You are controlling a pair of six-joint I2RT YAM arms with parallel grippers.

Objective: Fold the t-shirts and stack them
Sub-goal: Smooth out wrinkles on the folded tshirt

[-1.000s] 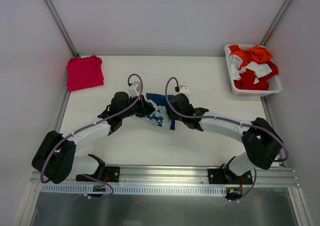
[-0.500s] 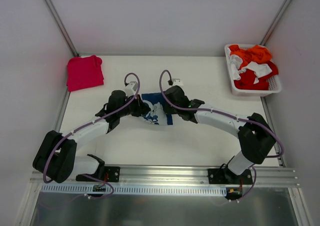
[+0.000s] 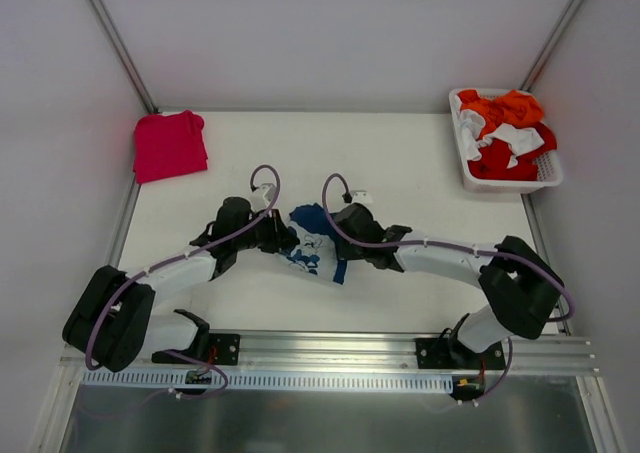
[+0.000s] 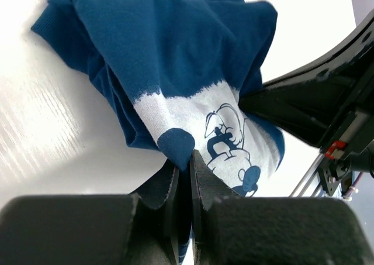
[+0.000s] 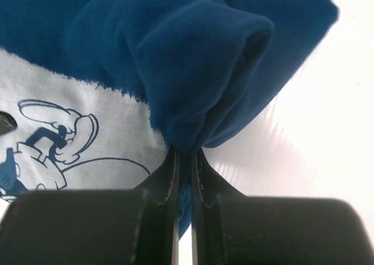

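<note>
A navy blue t-shirt (image 3: 313, 235) with a white cartoon print is bunched up at the table's middle, between both arms. My left gripper (image 3: 285, 241) is shut on a fold of it at its left side; the pinched cloth (image 4: 175, 145) shows between the jaws. My right gripper (image 3: 338, 241) is shut on its right side, clamping a thick blue fold (image 5: 193, 101). The right arm's black body (image 4: 315, 101) shows beyond the shirt in the left wrist view. A pinkish-red t-shirt (image 3: 169, 145) lies folded at the far left corner.
A white basket (image 3: 470, 168) with orange, red and white clothes stands at the back right. Walls enclose the table on three sides. A metal rail (image 3: 330, 351) runs along the near edge by the arm bases.
Both grippers have drawn nearer the front edge with the navy shirt, which is now more bunched and narrower. The pinkish-red shirt has not moved.
</note>
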